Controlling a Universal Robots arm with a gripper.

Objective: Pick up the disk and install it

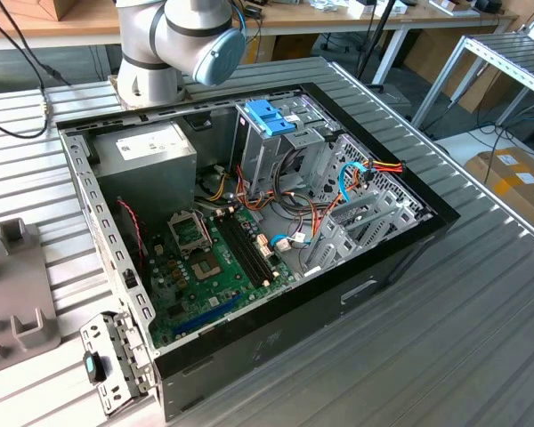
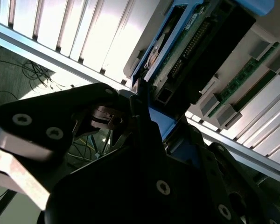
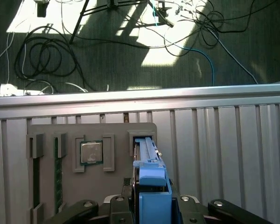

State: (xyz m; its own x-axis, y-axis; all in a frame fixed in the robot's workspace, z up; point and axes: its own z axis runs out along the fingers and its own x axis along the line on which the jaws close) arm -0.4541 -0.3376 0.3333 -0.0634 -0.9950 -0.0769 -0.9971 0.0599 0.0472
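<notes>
The disk [image 3: 151, 179], a dark drive in a bright blue carrier, stands on edge, its far end at a slot of the grey fixture [image 3: 46, 135]. In both wrist views my gripper [image 3: 154, 207] has its black fingers [image 3: 119, 203] closed against the carrier's two sides at the near end. The second wrist view shows the disk [image 2: 196, 42] with its dark face and green circuit board, one finger [image 2: 140, 105] pressed on the blue rail. I cannot tell whether the far end rests in the slot or hangs just above it.
The fixture also holds a processor chip [image 3: 91, 152] and memory sticks [image 3: 58, 175], close to the table's edge rail [image 3: 130, 100]. In the exterior view an open computer case [image 1: 374, 267] lies on the ribbed table, with a drive cage with a blue handle [image 1: 269, 116], a motherboard [image 1: 205, 258] and the arm's base [image 1: 160, 53].
</notes>
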